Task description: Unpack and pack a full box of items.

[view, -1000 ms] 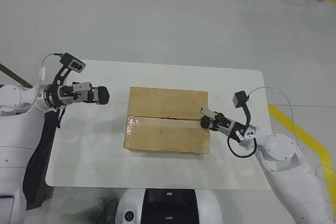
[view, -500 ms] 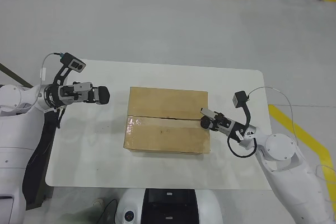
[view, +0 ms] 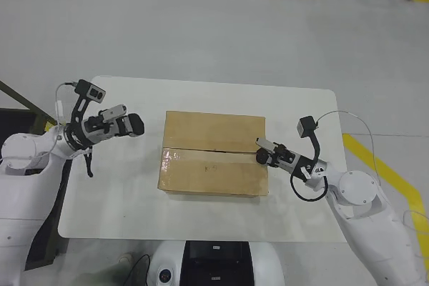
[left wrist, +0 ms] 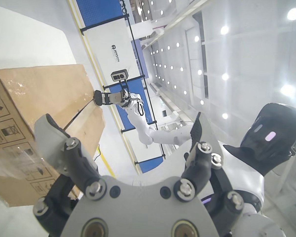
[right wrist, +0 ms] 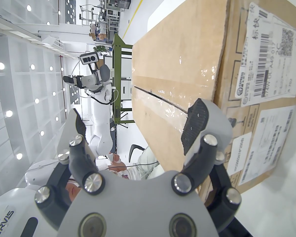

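Beyond the fingers (right wrist: 196, 124) of the right gripper (right wrist: 137, 110), the box (right wrist: 177, 57) runs off the picture's edge; being shut, it hides its contents.

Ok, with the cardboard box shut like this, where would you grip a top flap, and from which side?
Probably at the end of the centre seam, coming from the short side where the open right gripper sits. The flaps of the box lie flat and meet along that taped seam, so only its end offers an edge.

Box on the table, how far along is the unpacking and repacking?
Done: nothing, the box is shut, flaps meeting at the seam. In hand: right hand open at the seam's end, left hand open beside the box, apart. Left: opening, emptying, refilling.
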{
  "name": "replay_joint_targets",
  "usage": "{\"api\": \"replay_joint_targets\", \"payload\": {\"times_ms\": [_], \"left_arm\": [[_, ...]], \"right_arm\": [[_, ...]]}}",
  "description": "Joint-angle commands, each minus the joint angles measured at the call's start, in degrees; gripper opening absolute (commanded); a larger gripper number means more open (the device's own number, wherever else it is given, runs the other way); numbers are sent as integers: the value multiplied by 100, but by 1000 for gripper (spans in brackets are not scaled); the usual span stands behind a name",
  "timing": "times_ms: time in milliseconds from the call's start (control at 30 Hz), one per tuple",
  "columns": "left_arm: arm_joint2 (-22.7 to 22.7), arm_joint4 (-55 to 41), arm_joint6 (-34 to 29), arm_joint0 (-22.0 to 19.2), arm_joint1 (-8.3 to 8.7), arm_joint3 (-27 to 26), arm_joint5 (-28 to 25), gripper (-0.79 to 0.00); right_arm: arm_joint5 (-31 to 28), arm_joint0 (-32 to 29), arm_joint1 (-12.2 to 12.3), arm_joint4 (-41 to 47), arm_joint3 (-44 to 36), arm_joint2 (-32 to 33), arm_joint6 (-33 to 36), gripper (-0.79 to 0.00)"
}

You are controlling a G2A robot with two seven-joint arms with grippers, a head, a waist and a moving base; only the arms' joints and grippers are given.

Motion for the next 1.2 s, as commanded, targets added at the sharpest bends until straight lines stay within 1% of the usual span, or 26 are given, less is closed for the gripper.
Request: {"api": "replay_joint_targets", "payload": {"times_ms": [0, 200, 367, 933, 1000, 1067, 1167], "left_arm": [[-147, 112, 331, 376, -9, -190, -145, 0], [-591, 488, 1099, 1196, -40, -698, -442, 0], [-855, 664, 1584, 1824, -85, -1006, -504, 0], [-855, 664, 1584, 1824, -85, -1006, -504, 0], [-863, 675, 1771, 1821, -99, -1019, -505, 0], [-862, 1020, 1917, 1890, -110, -1085, -513, 0], [-957, 1604, 2029, 2092, -117, -990, -611, 0]], "right_arm": [[0, 0, 0, 0, 0, 0, 0, 0], [0, 0, 0, 0, 0, 0, 0, 0], [0, 0, 0, 0, 0, 0, 0, 0], [0, 0, 0, 0, 0, 0, 0, 0], [0, 0, 0, 0, 0, 0, 0, 0], [0, 0, 0, 0, 0, 0, 0, 0], [0, 0, 0, 0, 0, 0, 0, 0]]}}
